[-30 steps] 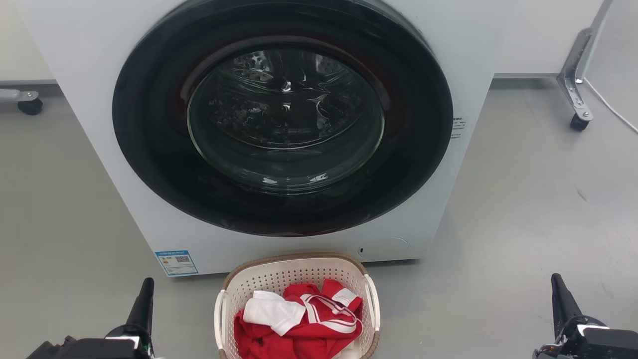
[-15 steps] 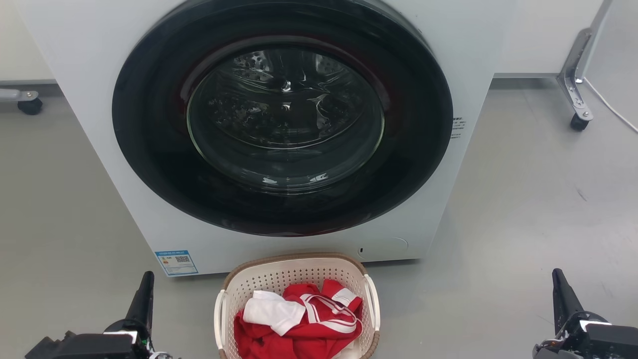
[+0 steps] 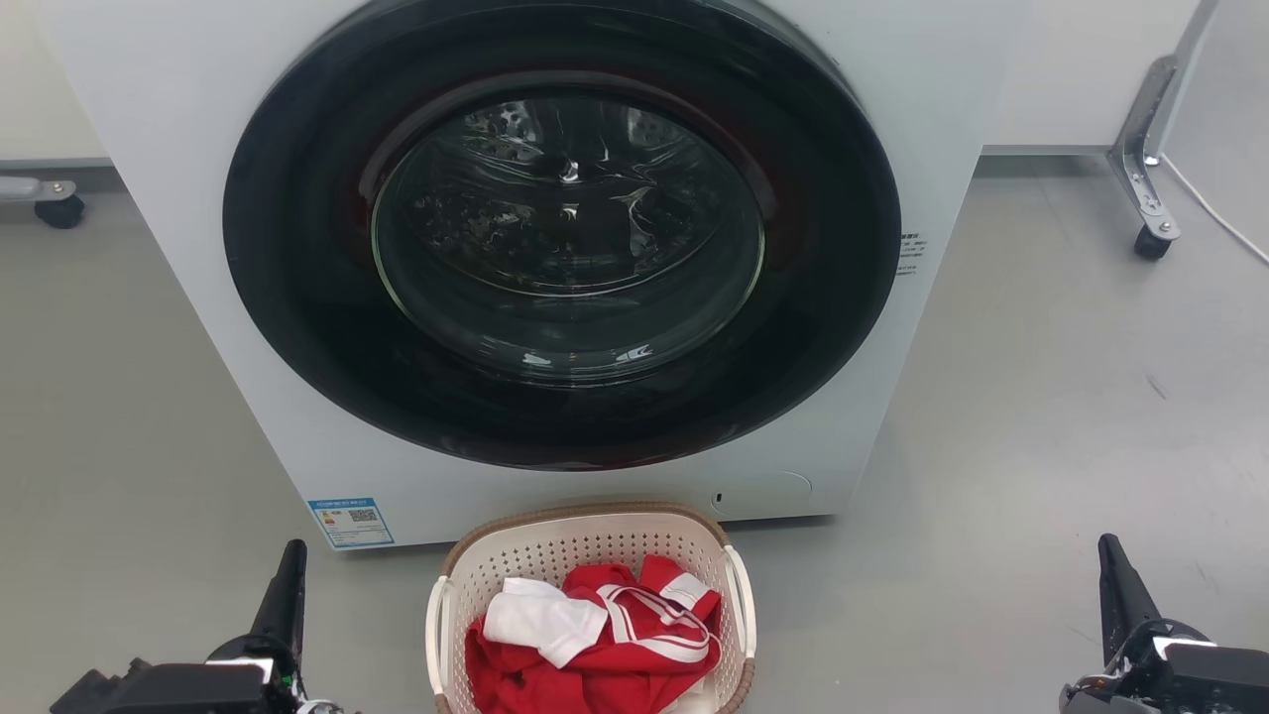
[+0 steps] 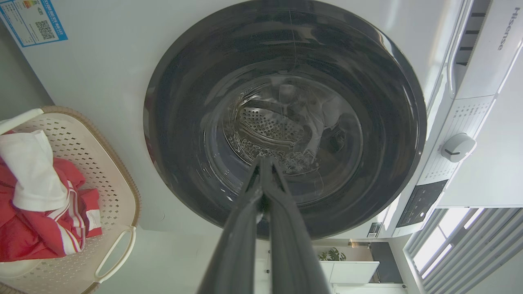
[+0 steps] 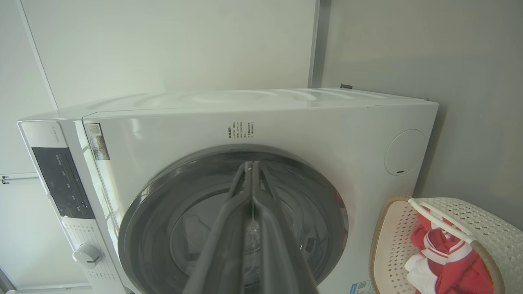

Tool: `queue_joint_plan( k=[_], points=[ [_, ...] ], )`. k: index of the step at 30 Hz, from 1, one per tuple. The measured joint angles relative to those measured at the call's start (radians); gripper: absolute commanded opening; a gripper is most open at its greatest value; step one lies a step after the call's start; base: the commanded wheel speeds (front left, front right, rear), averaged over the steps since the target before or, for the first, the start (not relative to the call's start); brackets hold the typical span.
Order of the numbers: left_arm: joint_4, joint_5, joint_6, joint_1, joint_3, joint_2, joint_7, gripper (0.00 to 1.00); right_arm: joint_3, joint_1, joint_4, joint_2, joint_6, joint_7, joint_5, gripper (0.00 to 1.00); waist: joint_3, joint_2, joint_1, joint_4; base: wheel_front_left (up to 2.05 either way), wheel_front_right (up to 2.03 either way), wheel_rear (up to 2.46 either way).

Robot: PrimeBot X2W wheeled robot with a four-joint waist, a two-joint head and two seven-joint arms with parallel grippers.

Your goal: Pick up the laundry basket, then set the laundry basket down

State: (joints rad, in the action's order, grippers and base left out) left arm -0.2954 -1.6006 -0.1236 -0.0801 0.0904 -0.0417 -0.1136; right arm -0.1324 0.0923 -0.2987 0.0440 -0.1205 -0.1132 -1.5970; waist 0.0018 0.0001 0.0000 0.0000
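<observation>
The laundry basket (image 3: 585, 540) stands on the grey floor right in front of the washing machine, cream-white and perforated, with a brown rim and white side handles. Red and white clothes (image 3: 595, 635) lie inside it. In the left wrist view the laundry basket (image 4: 110, 179) sits at the left edge; in the right wrist view the laundry basket (image 5: 392, 245) sits at the lower right. My left gripper (image 3: 290, 560) is low at the basket's left, apart from it, fingers shut with nothing held (image 4: 261, 161). My right gripper (image 3: 1108, 555) is far to the basket's right, also shut and empty (image 5: 251, 165).
A white front-loading washing machine (image 3: 198, 149) with a dark round door (image 3: 565, 228), shut, rises just behind the basket. A metal leg on a castor (image 3: 1150, 238) stands at the back right, another castor (image 3: 59, 208) at the far left. Open grey floor (image 3: 1041, 416) lies on both sides.
Between one second and half a second ago both grippers edged very slightly forward; since then nothing has moved. The basket stays put.
</observation>
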Motion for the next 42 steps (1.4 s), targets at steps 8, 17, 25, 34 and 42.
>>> queue_joint_plan(
  k=[8, 17, 25, 34, 42],
  points=[
    [0.000, 0.000, 0.000, 0.000, 0.000, 0.000, 0.000, 0.00, 0.000, 0.000, 0.000, 0.000, 0.000, 0.000, 0.000, 0.00, 0.000, 0.0000, 0.0000, 0.000, 0.00, 0.00, 0.00],
    [0.000, 0.000, 0.000, 0.000, 0.000, 0.000, 0.000, 0.00, 0.000, 0.000, 0.000, 0.000, 0.000, 0.000, 0.000, 0.00, 0.000, 0.0000, 0.0000, 0.000, 0.00, 0.00, 0.00],
    [0.000, 0.000, 0.000, 0.000, 0.000, 0.000, 0.000, 0.00, 0.000, 0.000, 0.000, 0.000, 0.000, 0.000, 0.000, 0.00, 0.000, 0.0000, 0.0000, 0.000, 0.00, 0.00, 0.00],
    [0.000, 0.000, 0.000, 0.000, 0.000, 0.000, 0.000, 0.00, 0.000, 0.000, 0.000, 0.000, 0.000, 0.000, -0.002, 0.00, 0.000, 0.0000, 0.0000, 0.000, 0.00, 0.00, 0.00],
    [0.000, 0.000, 0.000, 0.000, 0.000, 0.000, 0.000, 0.00, 0.000, 0.000, 0.000, 0.000, 0.000, 0.000, -0.002, 0.00, 0.000, 0.0000, 0.0000, 0.000, 0.00, 0.00, 0.00]
  ],
)
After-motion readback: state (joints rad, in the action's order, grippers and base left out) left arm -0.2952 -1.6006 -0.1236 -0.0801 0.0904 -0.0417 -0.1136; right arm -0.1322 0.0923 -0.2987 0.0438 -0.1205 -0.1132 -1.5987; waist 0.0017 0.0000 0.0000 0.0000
